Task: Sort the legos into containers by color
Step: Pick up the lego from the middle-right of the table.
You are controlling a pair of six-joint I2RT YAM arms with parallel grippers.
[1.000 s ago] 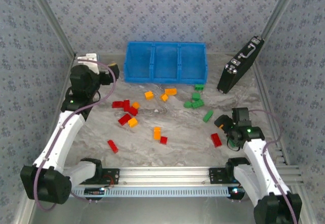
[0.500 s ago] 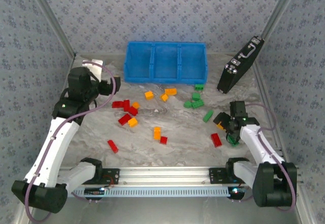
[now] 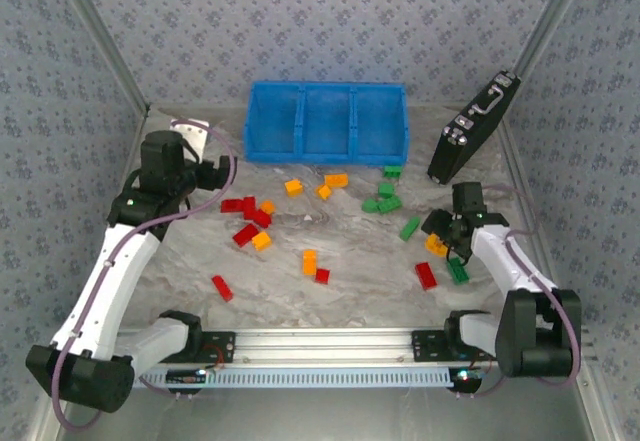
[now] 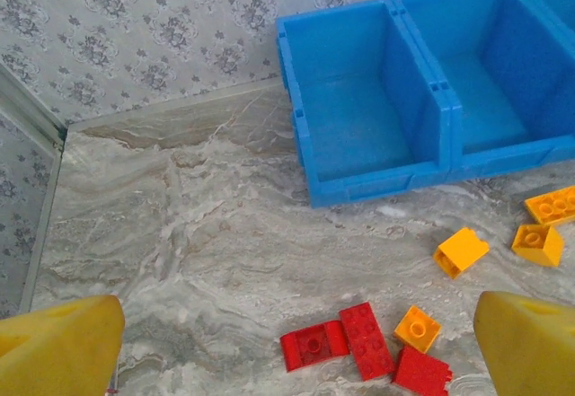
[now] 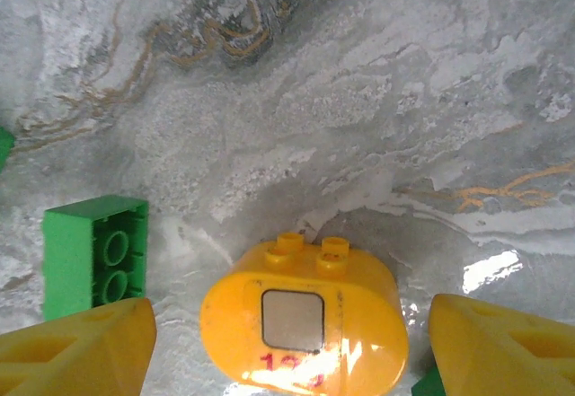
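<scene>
The right pincer (image 5: 289, 315) is open low over the counter (image 5: 359, 100). Its yellow fingers (image 5: 81, 347) stand on either side of a rounded yellow brick (image 5: 305, 324), with a narrow gap at each side, so it is not gripped. The brick shows two studs at its far edge and a grey square with red print on its face. A green brick (image 5: 94, 252) lies near it, to the left in the wrist view and apart from it. From above, this pincer (image 3: 448, 236) is at the right of the counter, with a red brick (image 3: 426, 275) near it.

The left pincer (image 4: 292, 347) is wide open, with nothing between its fingers (image 4: 58, 347). It hangs above three red bricks (image 4: 370, 338) lying close together and an orange brick (image 4: 417, 329) just beside them. From above, it (image 3: 220, 169) is at the left of the counter, near the bin's front left corner.

The bin (image 3: 300, 153) stands at the back of the counter, and its three side-by-side compartments look empty. The legos (image 3: 309, 261) lie scattered on the counter in front of it, with reds mostly to the left, oranges in the middle and greens (image 3: 386, 201) to the right. A black case (image 3: 472, 129) leans tilted at the right wall, apart from the bin.
</scene>
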